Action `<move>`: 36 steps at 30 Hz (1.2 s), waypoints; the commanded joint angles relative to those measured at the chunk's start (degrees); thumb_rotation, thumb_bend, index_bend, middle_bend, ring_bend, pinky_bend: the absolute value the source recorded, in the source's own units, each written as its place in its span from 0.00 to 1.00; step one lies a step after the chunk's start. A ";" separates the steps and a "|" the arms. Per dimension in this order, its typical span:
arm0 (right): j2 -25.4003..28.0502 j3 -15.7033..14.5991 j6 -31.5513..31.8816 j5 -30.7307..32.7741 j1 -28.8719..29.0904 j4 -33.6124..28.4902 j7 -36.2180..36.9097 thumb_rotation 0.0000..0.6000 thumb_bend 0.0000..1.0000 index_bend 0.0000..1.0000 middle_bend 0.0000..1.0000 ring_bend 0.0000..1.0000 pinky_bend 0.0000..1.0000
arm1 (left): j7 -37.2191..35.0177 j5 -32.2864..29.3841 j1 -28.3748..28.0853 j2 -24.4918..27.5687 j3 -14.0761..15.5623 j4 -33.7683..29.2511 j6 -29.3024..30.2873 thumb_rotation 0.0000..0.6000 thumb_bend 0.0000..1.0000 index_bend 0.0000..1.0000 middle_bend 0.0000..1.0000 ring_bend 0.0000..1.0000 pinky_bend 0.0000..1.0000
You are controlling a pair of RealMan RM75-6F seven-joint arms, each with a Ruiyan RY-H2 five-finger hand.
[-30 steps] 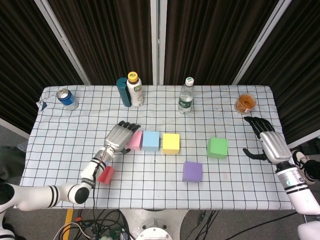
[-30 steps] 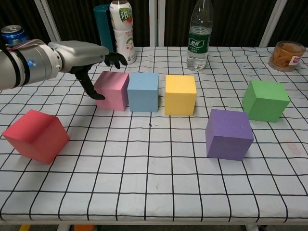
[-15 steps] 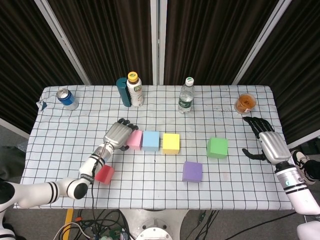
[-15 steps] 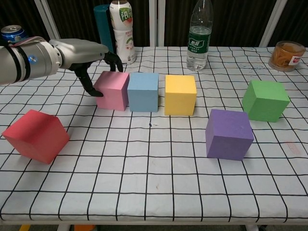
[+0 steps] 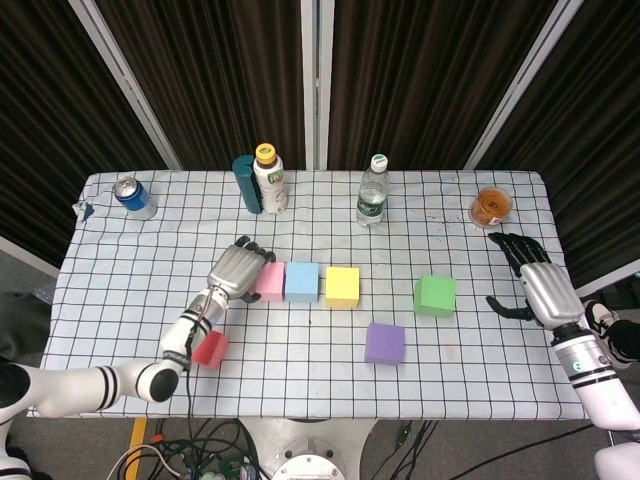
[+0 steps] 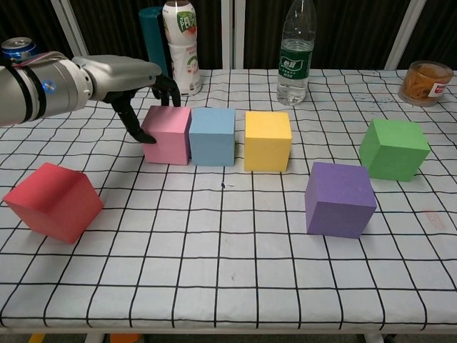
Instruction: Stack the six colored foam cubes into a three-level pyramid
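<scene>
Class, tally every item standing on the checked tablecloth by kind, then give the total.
Foam cubes: 6, pink, blue, yellow, green, purple, red
Bottles: 2, one yellow-capped, one clear water bottle
Drink can: 1
Teal container: 1
Orange-filled jar: 1
Total: 11

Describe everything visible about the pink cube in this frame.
The pink cube is a matte, foam-looking block with soft edges, sitting flat on the checked cloth at the left end of a row of three. Its right face touches, or nearly touches, the blue cube; the yellow cube stands further right with a small gap. The left hand is at its left and top rear edges, dark fingertips against the left face. It is not lifted.
</scene>
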 commanded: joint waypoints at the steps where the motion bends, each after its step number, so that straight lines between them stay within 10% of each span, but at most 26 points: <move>1: 0.09 0.03 0.12 -0.03 -0.06 -0.11 -0.10 1.00 0.21 0.00 0.07 0.00 0.00 | 0.27 -0.50 -0.16 -0.10 0.00 -0.15 0.14 1.00 0.17 0.30 0.36 0.22 0.13; 36: 0.06 0.01 -0.29 0.17 -0.52 1.00 1.35 1.00 0.21 0.00 0.07 0.00 0.00 | 1.06 -2.92 -2.06 -1.99 -0.25 1.59 -0.25 1.00 0.17 0.22 0.29 0.22 0.13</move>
